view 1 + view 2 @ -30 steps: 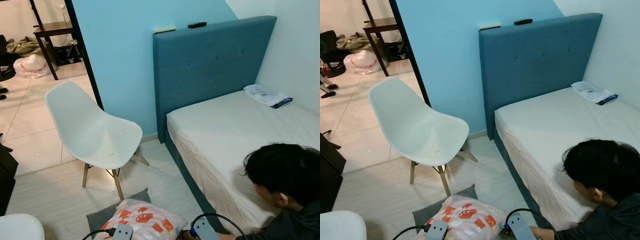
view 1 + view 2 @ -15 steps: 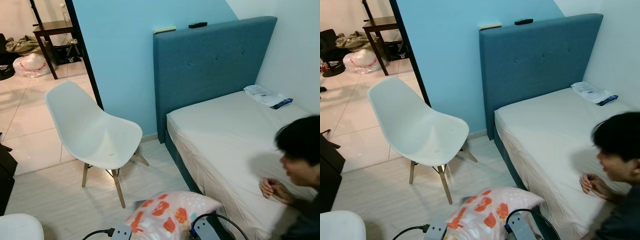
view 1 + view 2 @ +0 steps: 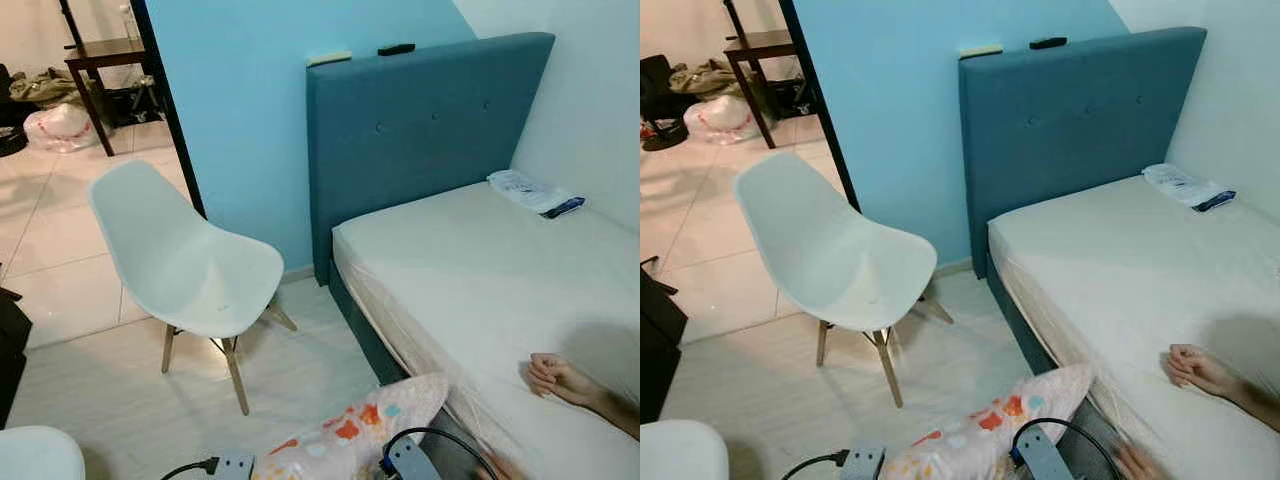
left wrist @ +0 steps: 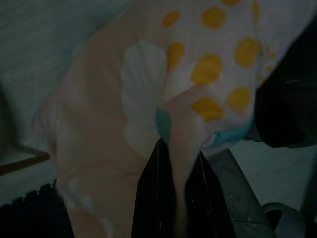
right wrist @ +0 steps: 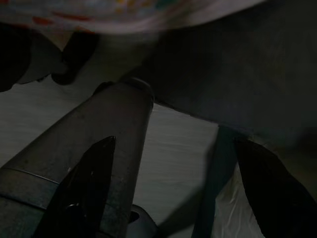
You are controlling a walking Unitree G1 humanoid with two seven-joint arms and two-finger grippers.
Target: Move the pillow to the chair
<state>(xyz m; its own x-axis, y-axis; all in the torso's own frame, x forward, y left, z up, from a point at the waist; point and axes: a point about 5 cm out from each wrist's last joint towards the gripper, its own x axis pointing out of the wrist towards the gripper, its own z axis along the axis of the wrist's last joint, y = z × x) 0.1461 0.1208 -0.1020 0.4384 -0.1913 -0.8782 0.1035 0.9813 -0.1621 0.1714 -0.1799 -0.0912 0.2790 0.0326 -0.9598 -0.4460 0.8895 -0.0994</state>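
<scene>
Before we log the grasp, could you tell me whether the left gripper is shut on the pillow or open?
Shut on it. In the left wrist view the left gripper has a fold of the pillow pinched between its two black fingers.

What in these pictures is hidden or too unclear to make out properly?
- Pillow: its lower part is cut off by the bottom edge of the eye views.
- Person: a hand rests on the bed; the rest lies past the right edge.
- Small dark item on the headboard: too small to identify.
- Left gripper: the dark wrist view shows its fingers pinching pillow fabric.
- Right gripper: open; what lies ahead is too dark.
</scene>
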